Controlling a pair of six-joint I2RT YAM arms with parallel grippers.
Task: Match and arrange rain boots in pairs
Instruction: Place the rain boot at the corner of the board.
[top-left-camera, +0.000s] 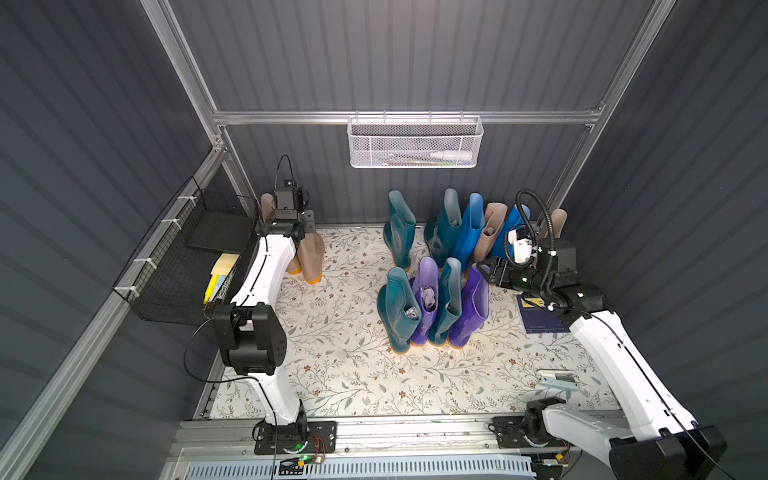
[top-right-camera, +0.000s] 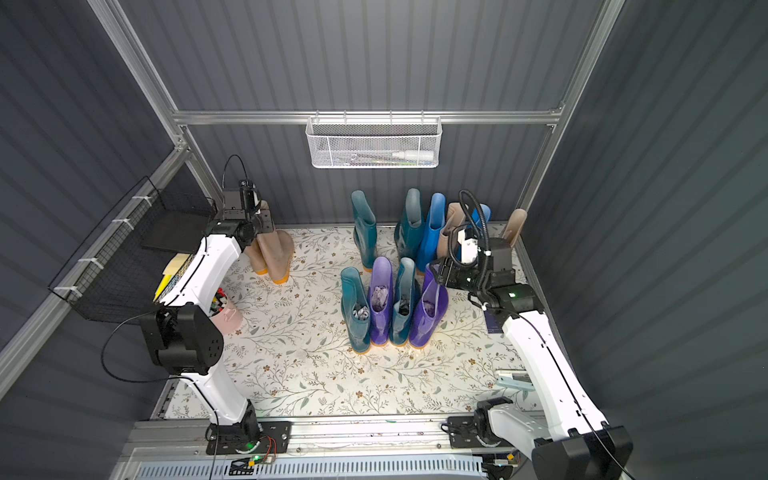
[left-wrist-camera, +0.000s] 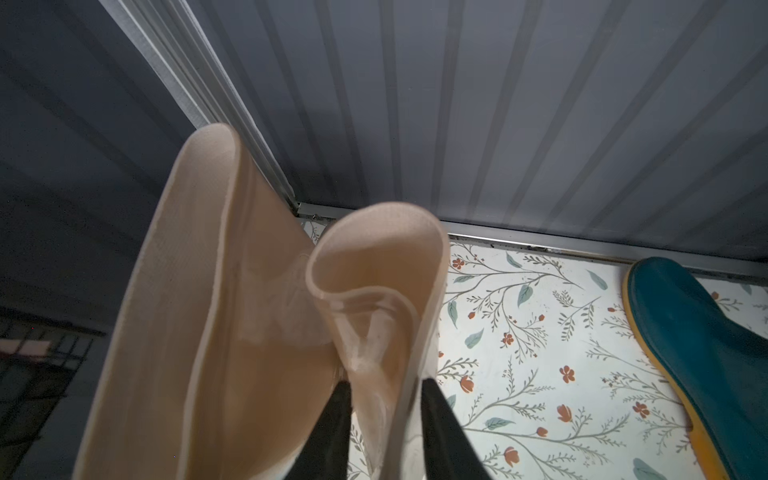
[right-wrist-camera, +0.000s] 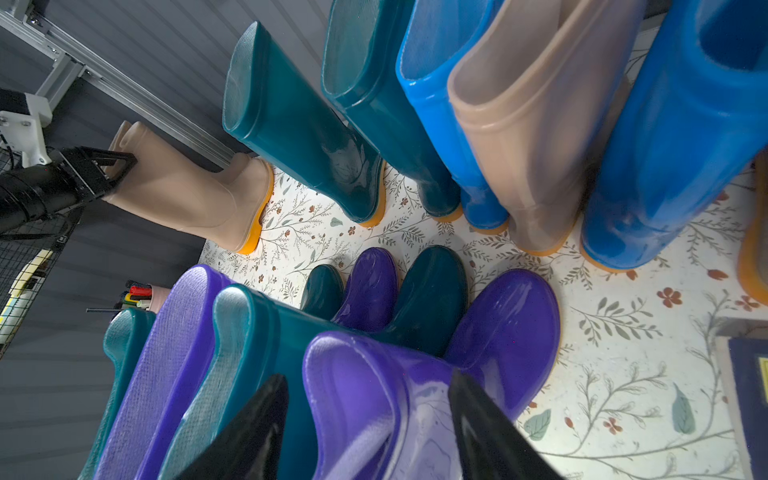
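Two beige rain boots (top-left-camera: 311, 259) stand together at the back left. My left gripper (left-wrist-camera: 384, 380) is open astride the creased top of the nearer one (left-wrist-camera: 374, 291), its fingers slightly off the wall. A front row stands teal (top-left-camera: 399, 307), purple (top-left-camera: 428, 299), teal (top-left-camera: 449, 303), purple (top-left-camera: 469, 316). My right gripper (right-wrist-camera: 370, 376) is part open astride the squashed top of that last purple boot (right-wrist-camera: 415, 395), which leans a little. Behind runs a row of teal (top-left-camera: 401, 232), teal (top-left-camera: 446, 232), blue (top-left-camera: 469, 232), beige (top-left-camera: 488, 232), blue (top-left-camera: 509, 224) and beige (top-left-camera: 557, 220).
A white mesh basket (top-left-camera: 415, 145) hangs on the back wall and a black wire basket (top-left-camera: 187, 257) on the left wall. A pink cup of pens (top-right-camera: 226, 318) stands by the left arm. A dark blue book (top-left-camera: 540, 316) and a pale blue object (top-left-camera: 557, 380) lie on the right of the floral cloth (top-left-camera: 340, 353).
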